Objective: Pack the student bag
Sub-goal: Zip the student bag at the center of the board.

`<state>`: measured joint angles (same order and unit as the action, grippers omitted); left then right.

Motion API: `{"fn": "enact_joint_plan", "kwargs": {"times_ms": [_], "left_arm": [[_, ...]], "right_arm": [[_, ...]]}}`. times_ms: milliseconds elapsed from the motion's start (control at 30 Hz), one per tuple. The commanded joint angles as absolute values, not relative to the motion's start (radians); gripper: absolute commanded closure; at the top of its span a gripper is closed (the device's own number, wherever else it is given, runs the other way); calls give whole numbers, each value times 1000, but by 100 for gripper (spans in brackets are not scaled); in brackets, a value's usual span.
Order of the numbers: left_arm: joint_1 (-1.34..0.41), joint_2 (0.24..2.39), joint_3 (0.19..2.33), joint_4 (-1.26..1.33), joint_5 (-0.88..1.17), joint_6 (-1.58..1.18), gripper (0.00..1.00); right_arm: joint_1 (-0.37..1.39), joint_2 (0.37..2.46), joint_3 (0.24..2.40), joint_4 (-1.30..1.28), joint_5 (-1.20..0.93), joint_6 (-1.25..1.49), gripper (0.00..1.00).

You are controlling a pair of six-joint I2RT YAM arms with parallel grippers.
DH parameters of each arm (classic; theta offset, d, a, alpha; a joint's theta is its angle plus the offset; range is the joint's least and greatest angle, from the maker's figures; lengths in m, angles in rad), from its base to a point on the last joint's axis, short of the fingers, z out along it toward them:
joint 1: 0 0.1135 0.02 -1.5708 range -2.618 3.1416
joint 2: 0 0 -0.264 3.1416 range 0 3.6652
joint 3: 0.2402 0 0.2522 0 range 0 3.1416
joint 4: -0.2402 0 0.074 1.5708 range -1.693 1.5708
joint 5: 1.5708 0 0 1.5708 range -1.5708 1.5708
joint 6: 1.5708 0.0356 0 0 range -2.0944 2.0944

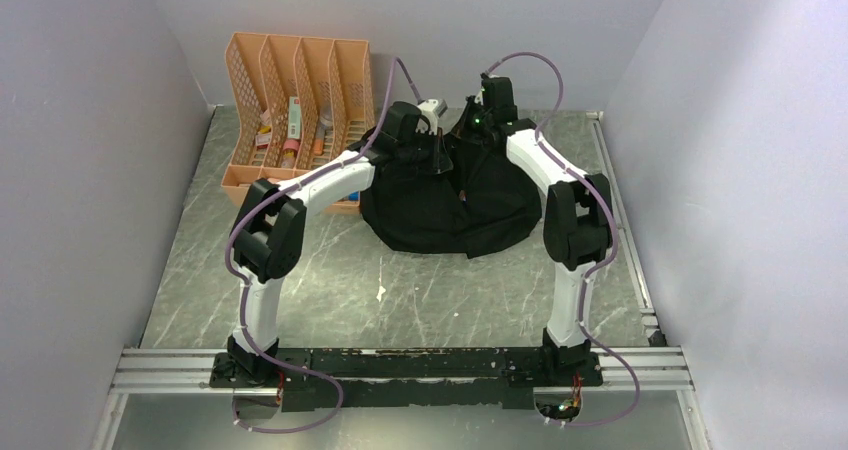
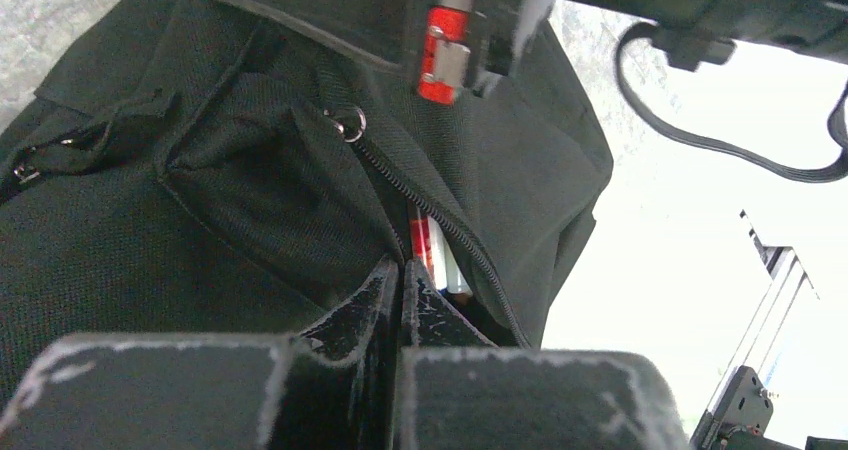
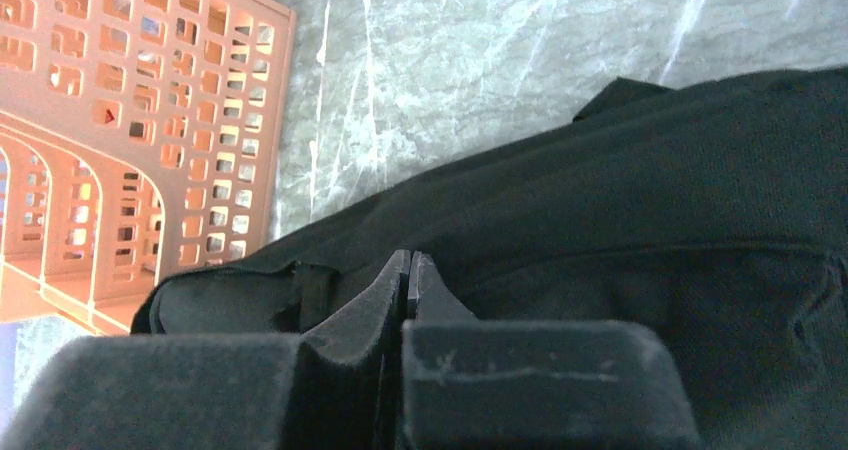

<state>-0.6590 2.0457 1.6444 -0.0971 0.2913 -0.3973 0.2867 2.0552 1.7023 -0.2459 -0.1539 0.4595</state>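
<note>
The student bag, black and slumped, lies at the back middle of the table. My left gripper is at its top. In the left wrist view its jaws are shut on the fabric edge of the bag, beside the open zipper. Red and white pens show inside the opening. My right gripper hovers at the bag's far top edge. Its fingers are pressed together against the bag, with nothing showing between them.
An orange slotted file rack holding several small items stands left of the bag; its lattice wall is close to my right gripper. A red and silver piece hangs under dark hardware above the bag. Grey walls close in three sides.
</note>
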Motion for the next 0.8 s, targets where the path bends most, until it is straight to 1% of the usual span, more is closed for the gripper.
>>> {"fn": "enact_joint_plan", "kwargs": {"times_ms": [0, 233, 400, 500, 600, 700, 733, 767], "left_arm": [[-682, 2020, 1627, -78, 310, -393, 95], [-656, 2011, 1616, -55, 332, -415, 95], [-651, 2010, 1616, -54, 349, -419, 95], [-648, 2005, 1614, -47, 362, -424, 81], [-641, 1986, 1601, -25, 388, -441, 73], [-634, 1937, 1556, 13, 388, -474, 58], [-631, 1917, 1534, 36, 384, -491, 56], [-626, 1893, 1506, 61, 383, -510, 55]], "right_arm": [[281, 1947, 1595, -79, -168, 439, 100], [270, 1827, 1395, 187, -236, 436, 100], [269, 1788, 1313, 287, -310, 422, 100], [268, 1781, 1284, 318, -341, 415, 100], [269, 1777, 1262, 331, -344, 420, 100], [268, 1766, 1237, 351, -343, 430, 100], [268, 1762, 1230, 353, -338, 431, 100], [267, 1757, 1223, 353, -331, 431, 100]]}}
